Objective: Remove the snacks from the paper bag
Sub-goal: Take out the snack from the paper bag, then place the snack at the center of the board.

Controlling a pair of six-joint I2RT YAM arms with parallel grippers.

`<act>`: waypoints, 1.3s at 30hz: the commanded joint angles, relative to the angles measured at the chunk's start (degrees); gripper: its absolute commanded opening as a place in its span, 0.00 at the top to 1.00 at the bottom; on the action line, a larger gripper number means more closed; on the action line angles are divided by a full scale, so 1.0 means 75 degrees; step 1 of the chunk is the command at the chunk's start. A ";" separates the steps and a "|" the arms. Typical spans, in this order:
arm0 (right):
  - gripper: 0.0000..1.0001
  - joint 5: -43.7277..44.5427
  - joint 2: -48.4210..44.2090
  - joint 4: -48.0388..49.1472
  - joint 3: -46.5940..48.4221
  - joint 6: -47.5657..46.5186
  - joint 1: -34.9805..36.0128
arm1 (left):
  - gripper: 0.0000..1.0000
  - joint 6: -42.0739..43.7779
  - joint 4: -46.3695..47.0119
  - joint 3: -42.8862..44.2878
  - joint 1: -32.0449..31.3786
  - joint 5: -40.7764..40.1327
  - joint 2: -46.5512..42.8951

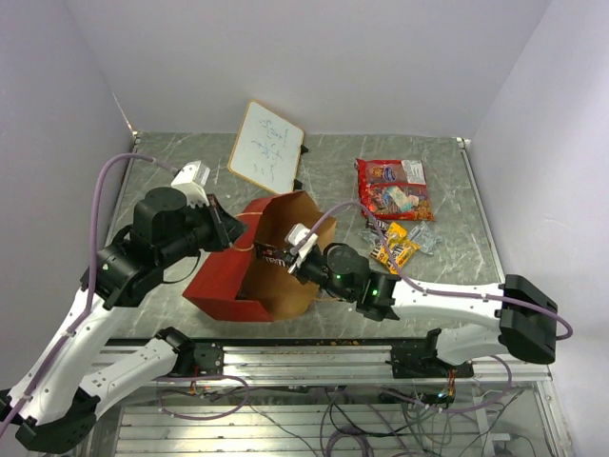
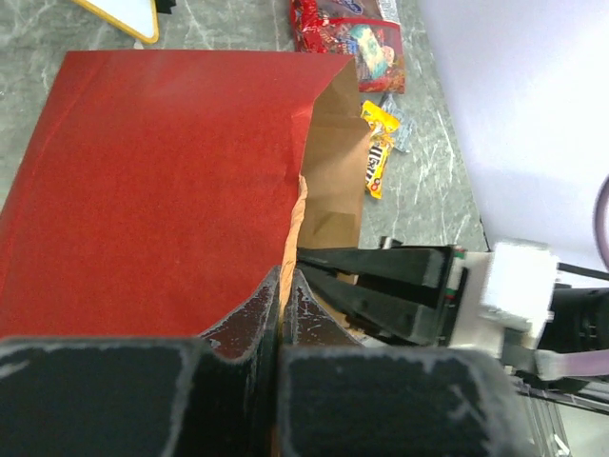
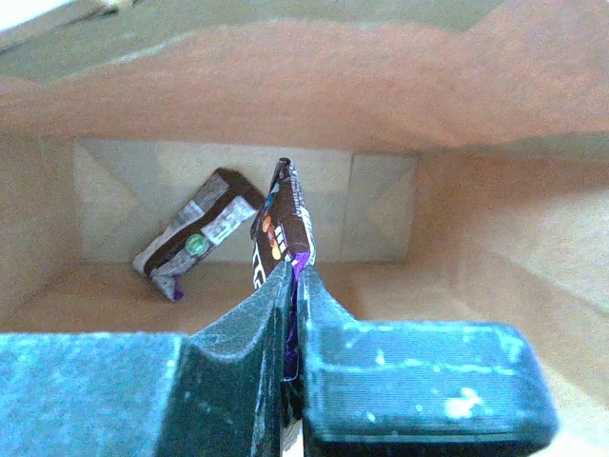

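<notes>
Both clamped, left gripper [image 2: 283,286] on paper bag [image 2: 162,171] rim, right gripper [image 3: 293,276] on dark packet [image 3: 281,224] inside bag

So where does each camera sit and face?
Top external: above, behind the bases, looking down at the tall red paper bag lying on its side; both arms show.
Left wrist: on the left hand, which pinches the bag's rim, looking along its red outside.
Right wrist: on the right hand, looking into the bag toward its bottom, gripping a dark purple packet.
Shared: top and left wrist both show the flat red candy bag.
</notes>
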 commanded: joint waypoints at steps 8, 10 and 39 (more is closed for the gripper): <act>1.00 0.1218 -0.0691 -0.0423 0.0612 -0.0855 0.0009 | 0.93 -0.0461 -0.0986 0.0463 0.0003 -0.0917 0.0074; 1.00 0.1436 -0.0737 -0.0386 0.0791 -0.0994 0.0015 | 0.93 -0.0452 -0.1209 0.0627 0.0003 -0.1083 0.0113; 1.00 0.2167 0.0977 0.3486 0.2505 -0.1048 -0.0003 | 0.93 -0.0628 -0.0981 0.0950 0.0003 -0.0706 0.0476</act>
